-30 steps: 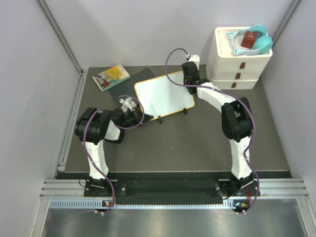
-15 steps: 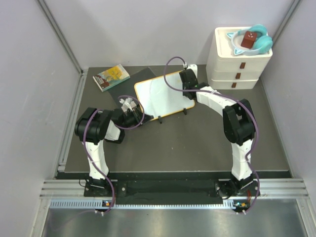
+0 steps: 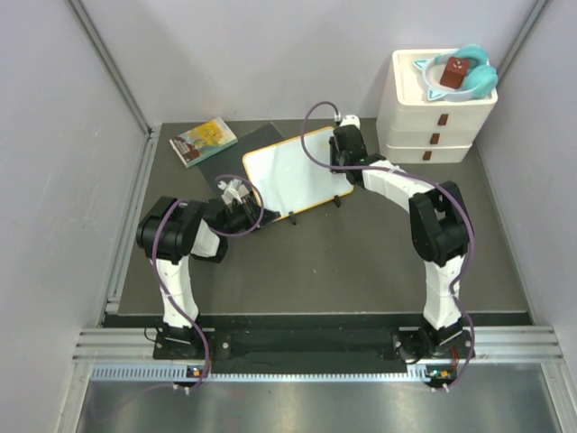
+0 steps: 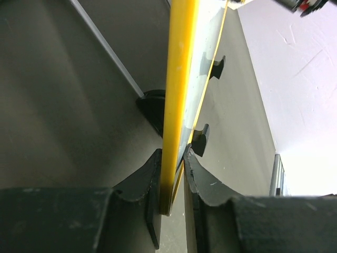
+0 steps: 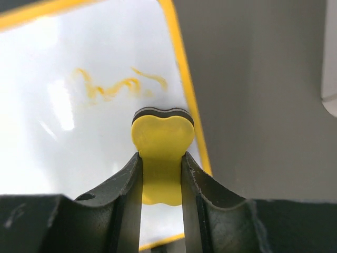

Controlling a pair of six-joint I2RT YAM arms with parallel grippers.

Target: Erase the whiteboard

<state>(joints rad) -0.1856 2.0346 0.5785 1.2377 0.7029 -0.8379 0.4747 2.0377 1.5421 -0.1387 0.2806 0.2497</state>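
The whiteboard (image 3: 290, 173), white with a yellow-orange frame, stands on small black feet at the middle of the table. My left gripper (image 3: 242, 195) is shut on its near-left corner; in the left wrist view the fingers (image 4: 150, 176) pinch the yellow frame edge (image 4: 179, 79). My right gripper (image 3: 341, 155) sits over the board's far right corner, shut on a yellow eraser (image 5: 162, 138) with a dark felt face. The eraser rests against the whiteboard (image 5: 68, 142) just below yellow-orange scribbles (image 5: 113, 87), close to the right frame.
A small colourful book (image 3: 203, 142) lies at the back left, next to a dark grey mat (image 3: 236, 149) partly under the board. A white stack of drawers (image 3: 437, 117) at the back right carries a teal object with a brown block (image 3: 462, 74). Walls close in both sides.
The right gripper has moved slightly with the eraser at the board's far right corner. The left gripper keeps its hold on the corner.
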